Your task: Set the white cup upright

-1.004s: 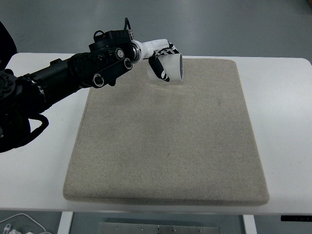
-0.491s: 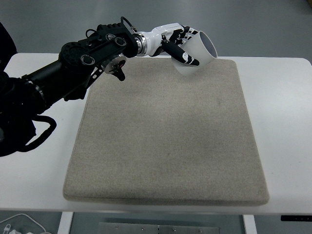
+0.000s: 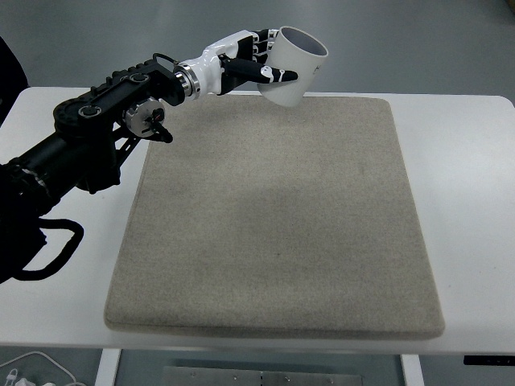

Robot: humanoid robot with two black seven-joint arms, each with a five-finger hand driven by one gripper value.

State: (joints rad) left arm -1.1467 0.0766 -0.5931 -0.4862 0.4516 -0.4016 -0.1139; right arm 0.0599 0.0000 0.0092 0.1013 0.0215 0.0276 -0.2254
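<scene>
The white cup [image 3: 294,71] is held in the air above the far edge of the beige mat [image 3: 273,217], tilted with its open mouth facing up and to the right. My left hand [image 3: 259,63] is shut on the cup, its black-and-white fingers [image 3: 265,74] wrapped around the cup's left side. The black left arm [image 3: 105,121] reaches in from the left edge. The cup does not touch the mat.
The beige mat covers most of the white table [image 3: 467,177]. Cables [image 3: 32,370] lie on the floor at the bottom left, below the table's near edge.
My left hand has lifted the cup off the mat's far edge and turned it from lying on its side toward mouth-up, rising and moving slightly back.
</scene>
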